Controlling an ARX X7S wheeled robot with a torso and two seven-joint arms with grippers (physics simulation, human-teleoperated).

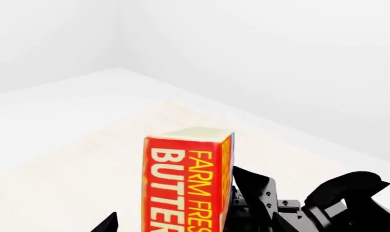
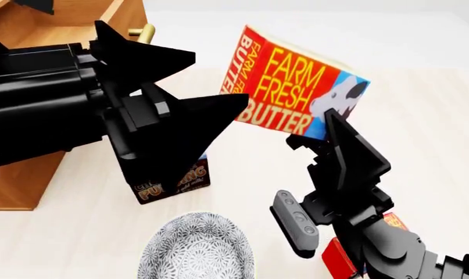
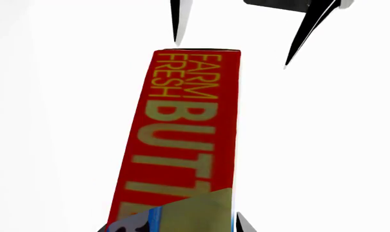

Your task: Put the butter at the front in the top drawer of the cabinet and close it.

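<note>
The butter (image 2: pixel 296 87) is a red-and-orange carton with a blue cow panel, held tilted in the air above the table. My right gripper (image 2: pixel 331 125) reaches up from below and is shut on its lower end; in the right wrist view the carton (image 3: pixel 188 135) fills the space between the jaws (image 3: pixel 175 226). My left gripper (image 2: pixel 218 78) is open, its pointed fingers reaching the carton's left edge. In the left wrist view the carton (image 1: pixel 188 183) stands between the fingers with a gap on one side. The cabinet (image 2: pixel 25 180) is at the far left, a brass handle end (image 2: pixel 146 34) showing; the top drawer is mostly hidden by my left arm.
A brown chocolate pudding box (image 2: pixel 172 183) stands under my left gripper. A patterned grey bowl (image 2: pixel 195 250) sits at the front. A second red carton (image 2: pixel 336 258) lies under my right arm, mostly hidden. Pale table (image 2: pixel 428 116) spreads to the right.
</note>
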